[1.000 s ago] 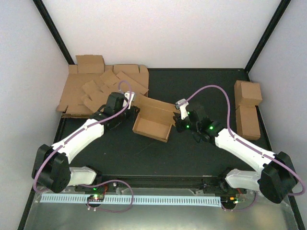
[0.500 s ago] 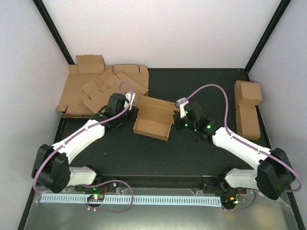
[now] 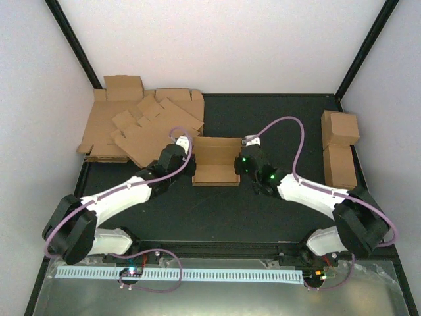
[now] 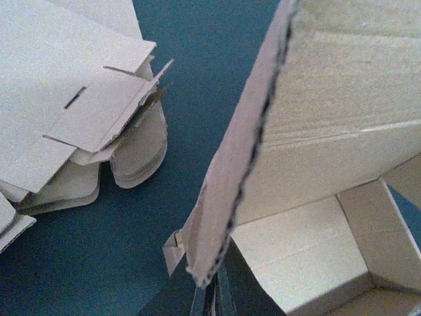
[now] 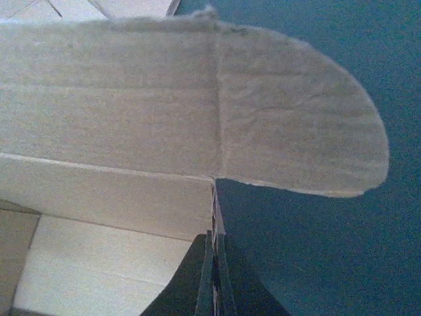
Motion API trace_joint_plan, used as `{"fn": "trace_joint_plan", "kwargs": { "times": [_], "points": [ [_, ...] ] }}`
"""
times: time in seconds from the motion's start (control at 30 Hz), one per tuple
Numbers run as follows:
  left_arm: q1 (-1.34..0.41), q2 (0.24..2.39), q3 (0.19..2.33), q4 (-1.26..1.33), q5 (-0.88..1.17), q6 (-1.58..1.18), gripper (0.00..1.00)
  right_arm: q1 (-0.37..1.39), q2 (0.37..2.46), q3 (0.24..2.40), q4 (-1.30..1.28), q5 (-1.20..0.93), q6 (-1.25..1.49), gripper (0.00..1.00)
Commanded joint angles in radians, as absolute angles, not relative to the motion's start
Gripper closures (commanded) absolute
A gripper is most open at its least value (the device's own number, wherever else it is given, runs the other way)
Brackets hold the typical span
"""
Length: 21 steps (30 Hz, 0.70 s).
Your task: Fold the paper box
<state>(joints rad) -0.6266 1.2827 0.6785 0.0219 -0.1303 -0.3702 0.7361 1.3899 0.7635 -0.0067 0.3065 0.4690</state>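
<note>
The paper box [image 3: 215, 162] sits half-formed at the middle of the table [image 3: 276, 118], open upward. We have the left claw [image 4: 210, 296] pinched shut on the edge of its left end wall. The right claw [image 5: 214, 280] is clamped the same way on the right wall, just below a rounded tab. Gripping both ends upright, we judge, squares the tray for tucking flaps. Flat blanks [image 3: 141, 125] lie back left, finished cartons [image 3: 340, 148] far right.
</note>
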Motion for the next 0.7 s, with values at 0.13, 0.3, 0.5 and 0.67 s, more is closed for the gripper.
{"fn": "trace_joint_plan", "kwargs": {
  "times": [0.13, 0.3, 0.5, 0.67],
  "points": [
    [-0.718, 1.306, 0.587, 0.318, -0.263, -0.424, 0.98, 0.801, 1.433, 0.65, 0.302, 0.469, 0.496, 0.98],
    [-0.728, 1.332, 0.546, 0.378, -0.277, -0.429, 0.98, 0.814, 1.454, 0.604, 0.408, 0.495, 0.472, 0.98],
    [-0.733, 1.357, 0.511, 0.434, -0.271, -0.481, 0.98, 0.831, 1.472, 0.557, 0.506, 0.501, 0.439, 0.98],
    [-0.737, 1.375, 0.542, 0.388, -0.276, -0.575, 0.99, 0.835, 1.477, 0.541, 0.516, 0.492, 0.425, 0.98]
  ]
}}
